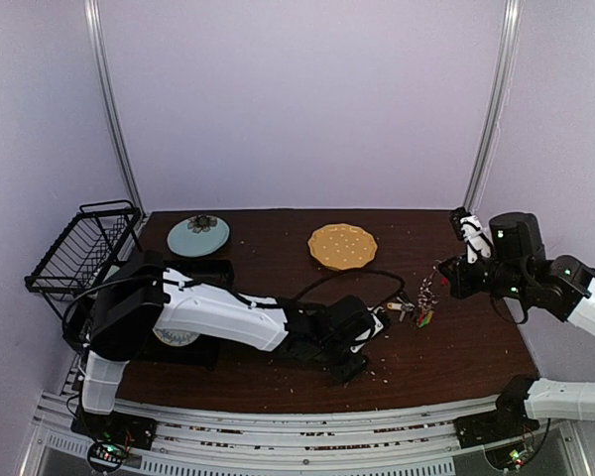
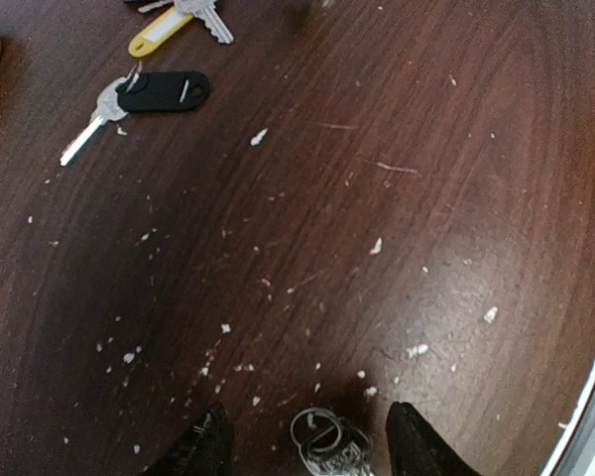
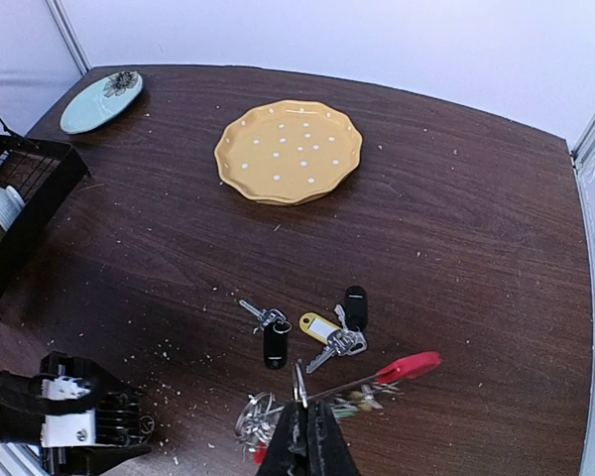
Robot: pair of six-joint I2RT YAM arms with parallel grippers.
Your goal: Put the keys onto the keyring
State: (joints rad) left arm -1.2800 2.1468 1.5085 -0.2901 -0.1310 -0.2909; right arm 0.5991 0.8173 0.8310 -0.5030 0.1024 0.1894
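- Top view: my left gripper (image 1: 349, 367) sits low over the table (image 1: 278, 248), and its fingers are too dark to read here. The right gripper (image 1: 446, 276) is raised at the right with the keyring (image 1: 426, 297) dangling from it. The keys (image 1: 397, 309) lie on the wood between the two grippers, beyond and to the right of the left one, just beside the hanging tags.
- Left wrist: the fingers stand partly apart and hold nothing. A small ring (image 2: 327, 441), with what looks like a key on it, lies flat between them, clear of both. The black-tag key (image 2: 129, 99) lies well off toward the upper left. Its long axis slants, blade lower left, tag upper right. A yellow-tag key (image 2: 164, 30) lies beyond it.
- Right wrist: the jaws are pinched tight on the keyring's loop, with the red section (image 3: 407, 367) running off to the right. The keys lie just past it on the table. With the right arm occupied, I judge the left is the one to fetch.
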